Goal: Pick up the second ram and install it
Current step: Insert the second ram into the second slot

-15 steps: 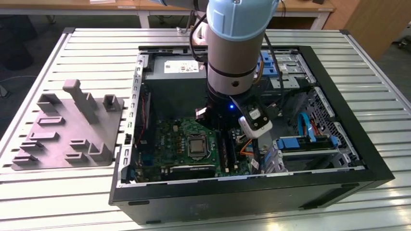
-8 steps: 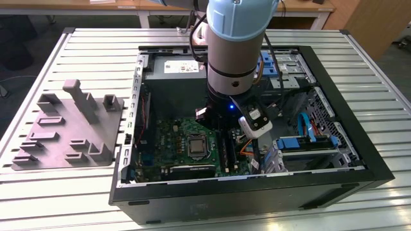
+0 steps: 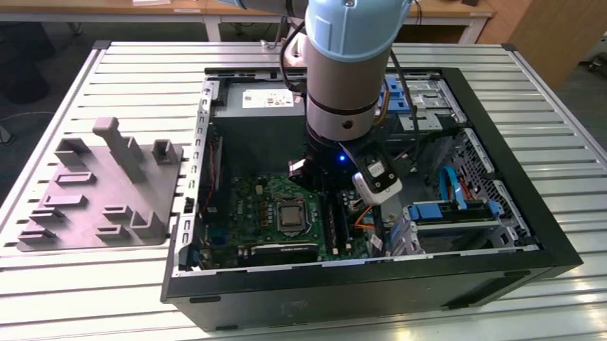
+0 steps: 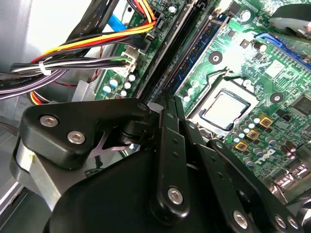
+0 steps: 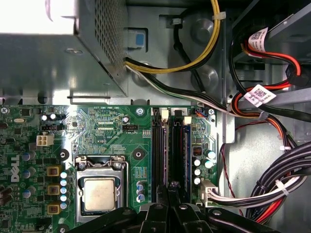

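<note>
Ribbed metal table (image 3: 124, 78) carries an open computer case (image 3: 379, 288). From my remote station I see the arm (image 3: 346, 71) reaching straight down into it.

Gripper: in both wrist views the gripper (image 4: 167, 99) (image 5: 167, 188) stands over the bank of memory slots on the motherboard (image 5: 112, 126). Its fingers (image 4: 167, 131) are drawn in until only a card's thickness separates them. The second ram (image 5: 167, 150) (image 4: 182, 60) shows edge-on as a thin dark strip standing in its slot beneath the tips. I record it as not clamped: the fingers are over one end, as if to press down.

Surroundings: the CPU socket (image 5: 99, 193) (image 4: 226, 109) lies just beside the gripper. A bundle of black, orange and yellow cables (image 5: 272, 184) (image 4: 73, 63) lies near it on the other side. A grey moulded plate (image 3: 99, 192) sits on the table outside the case, well apart from the gripper.

Obscured: the black linkages cover the point of contact, and the part of the card beneath the fingers is hidden. I cannot tell whether the card is fully seated in its slot. In the exterior view the arm's body blocks the fingertips.
</note>
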Tool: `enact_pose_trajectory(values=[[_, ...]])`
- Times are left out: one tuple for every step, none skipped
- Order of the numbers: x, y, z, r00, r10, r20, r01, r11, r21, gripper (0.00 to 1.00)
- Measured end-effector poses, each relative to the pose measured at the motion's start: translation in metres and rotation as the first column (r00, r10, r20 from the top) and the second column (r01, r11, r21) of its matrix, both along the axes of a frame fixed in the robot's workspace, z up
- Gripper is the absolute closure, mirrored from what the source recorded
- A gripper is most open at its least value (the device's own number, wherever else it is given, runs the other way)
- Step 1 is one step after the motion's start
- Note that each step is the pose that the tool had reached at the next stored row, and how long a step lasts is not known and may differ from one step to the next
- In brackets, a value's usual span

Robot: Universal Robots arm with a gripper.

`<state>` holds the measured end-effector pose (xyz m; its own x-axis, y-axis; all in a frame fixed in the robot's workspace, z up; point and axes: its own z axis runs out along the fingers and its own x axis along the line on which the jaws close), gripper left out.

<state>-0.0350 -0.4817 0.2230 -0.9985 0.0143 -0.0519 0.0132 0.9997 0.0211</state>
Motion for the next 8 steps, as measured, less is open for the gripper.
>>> enact_pose_trajectory(values=[[0.0000, 0.0000, 0.0000, 1.0000, 0.000, 0.0000, 0.000, 1.0000, -0.0001, 0.89], [0.0000, 0.0000, 0.0000, 1.0000, 0.000, 0.0000, 0.000, 1.0000, 0.0001, 0.89], [0.0000, 0.0000, 0.0002, 1.0000, 0.000, 0.0000, 0.000, 1.0000, 0.0005, 0.89], [0.0000, 0.0000, 0.0006, 1.0000, 0.000, 0.0000, 0.000, 1.0000, 0.0009, 0.89], [0.0000, 0.0000, 0.0011, 1.0000, 0.000, 0.0000, 0.000, 1.0000, 0.0016, 0.89], [0.0000, 0.0000, 0.0018, 1.0000, 0.000, 0.0000, 0.000, 1.0000, 0.0018, 0.89], [0.0000, 0.0000, 0.0021, 1.0000, 0.000, 0.0000, 0.000, 1.0000, 0.0020, 0.89], [0.0000, 0.0000, 0.0024, 1.0000, 0.000, 0.0000, 0.000, 1.0000, 0.0020, 0.89]])
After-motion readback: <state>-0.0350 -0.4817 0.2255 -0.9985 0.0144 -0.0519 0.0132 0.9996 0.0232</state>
